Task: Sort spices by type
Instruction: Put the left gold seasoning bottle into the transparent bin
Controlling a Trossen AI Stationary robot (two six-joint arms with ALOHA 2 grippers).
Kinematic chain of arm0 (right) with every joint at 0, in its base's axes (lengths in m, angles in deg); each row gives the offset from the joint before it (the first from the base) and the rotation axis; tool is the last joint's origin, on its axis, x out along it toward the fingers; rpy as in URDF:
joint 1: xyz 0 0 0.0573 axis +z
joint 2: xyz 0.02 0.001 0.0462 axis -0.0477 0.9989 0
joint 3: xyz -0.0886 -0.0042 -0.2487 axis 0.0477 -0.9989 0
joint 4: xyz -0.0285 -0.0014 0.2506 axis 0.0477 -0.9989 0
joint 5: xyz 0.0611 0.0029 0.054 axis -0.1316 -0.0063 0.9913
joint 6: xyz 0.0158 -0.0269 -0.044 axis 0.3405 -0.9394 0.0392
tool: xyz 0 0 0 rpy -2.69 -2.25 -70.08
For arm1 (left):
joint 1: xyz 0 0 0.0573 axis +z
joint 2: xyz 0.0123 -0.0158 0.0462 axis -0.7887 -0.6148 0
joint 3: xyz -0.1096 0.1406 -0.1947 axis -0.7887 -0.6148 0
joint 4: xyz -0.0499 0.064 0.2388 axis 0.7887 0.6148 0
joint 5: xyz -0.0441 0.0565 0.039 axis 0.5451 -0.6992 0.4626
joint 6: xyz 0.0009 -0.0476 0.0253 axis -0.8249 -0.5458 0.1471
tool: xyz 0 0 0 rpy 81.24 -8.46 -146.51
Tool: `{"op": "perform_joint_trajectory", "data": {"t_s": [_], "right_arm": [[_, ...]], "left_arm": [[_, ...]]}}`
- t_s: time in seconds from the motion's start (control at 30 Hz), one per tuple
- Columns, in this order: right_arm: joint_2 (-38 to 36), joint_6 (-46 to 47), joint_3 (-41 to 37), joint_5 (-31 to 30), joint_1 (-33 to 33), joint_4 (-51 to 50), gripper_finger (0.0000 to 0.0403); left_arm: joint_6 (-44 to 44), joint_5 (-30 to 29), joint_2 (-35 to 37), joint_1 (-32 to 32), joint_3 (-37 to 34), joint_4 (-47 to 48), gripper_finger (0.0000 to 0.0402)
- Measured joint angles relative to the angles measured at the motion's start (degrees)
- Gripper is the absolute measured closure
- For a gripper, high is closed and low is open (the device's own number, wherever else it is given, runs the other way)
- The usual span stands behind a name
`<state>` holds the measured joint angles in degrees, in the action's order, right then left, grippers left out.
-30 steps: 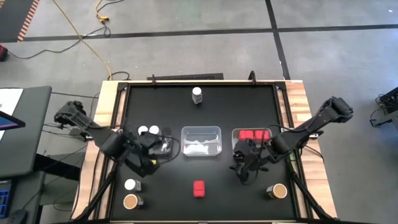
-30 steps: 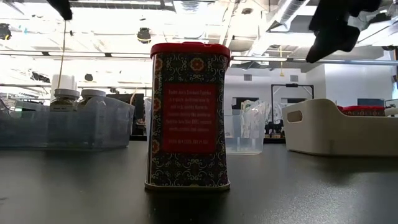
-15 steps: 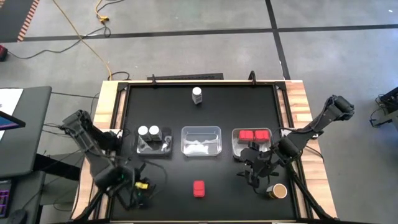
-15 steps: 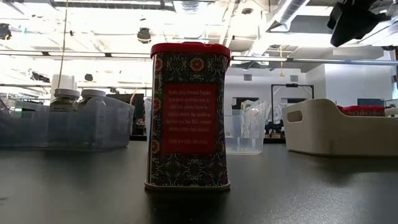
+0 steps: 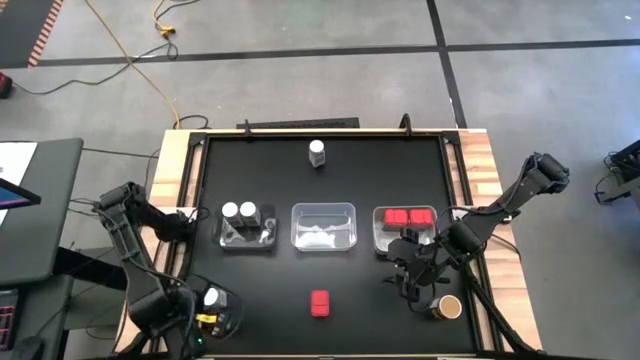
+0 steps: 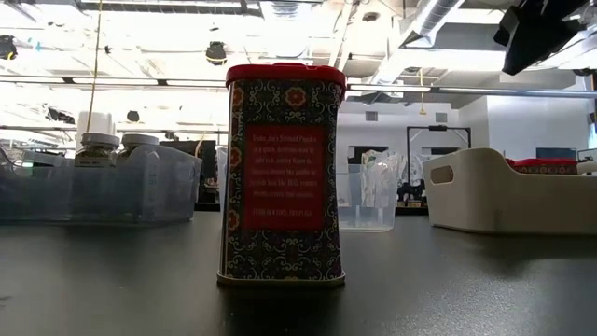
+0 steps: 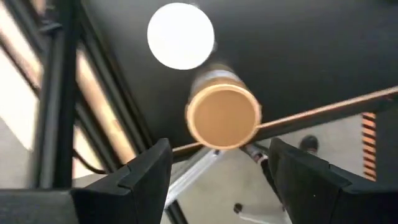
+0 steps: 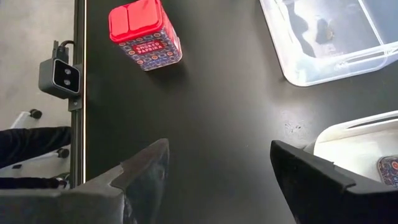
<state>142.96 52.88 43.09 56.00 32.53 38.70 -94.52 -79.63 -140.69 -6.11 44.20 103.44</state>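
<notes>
The table (image 5: 330, 180) carries three trays in a row across its middle. The left tray (image 5: 247, 228) holds two white-capped jars (image 5: 238, 211), the middle tray (image 5: 323, 227) is seen without spices, and the right tray (image 5: 404, 228) holds two red packets (image 5: 407, 215). Still loose are a red packet (image 5: 319, 302) at the near centre, a white-capped jar (image 5: 317, 151) at the far edge, a tan-topped jar (image 5: 449, 306) at the near right, and a white-capped jar (image 5: 211, 297) at the near left. Just beside this last one, a second tan-topped jar (image 7: 223, 116) shows in the left wrist view.

The left end effector (image 7: 217, 180) hangs over the near-left pair, fingers apart and holding nothing, with the tan top between them. The right end effector (image 8: 217, 171) hovers just beside the near-right tan-topped jar, fingers likewise apart and empty.

The step in hand is judged to be a pick-up at the near-left corner. The two jars there stand close together, so one is to be chosen clearly. The fingers should be centred on that cap and lowered straight, so that the neighbour is not knocked. The table edge is near, so sideways pushing should be avoided. A tan-topped jar would suit the middle tray, a white-capped one the left tray.
</notes>
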Motion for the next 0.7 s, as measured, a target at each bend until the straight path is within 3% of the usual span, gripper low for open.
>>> {"op": "perform_joint_trajectory", "data": {"t_s": [0.47, 0.7], "right_arm": [[0.0, -0.1, 0.0, 0.0, 0.0, -0.1, 0.0097], [0.0, 0.1, 0.0, 0.0, 0.0, -0.1, 0.0097]], "left_arm": [[-2.3, 0.0, 0.0, -0.1, 0.0, 0.3, 0.0136], [-2.1, 0.8, -0.7, 0.3, -0.1, 0.2, 0.0098]]}}
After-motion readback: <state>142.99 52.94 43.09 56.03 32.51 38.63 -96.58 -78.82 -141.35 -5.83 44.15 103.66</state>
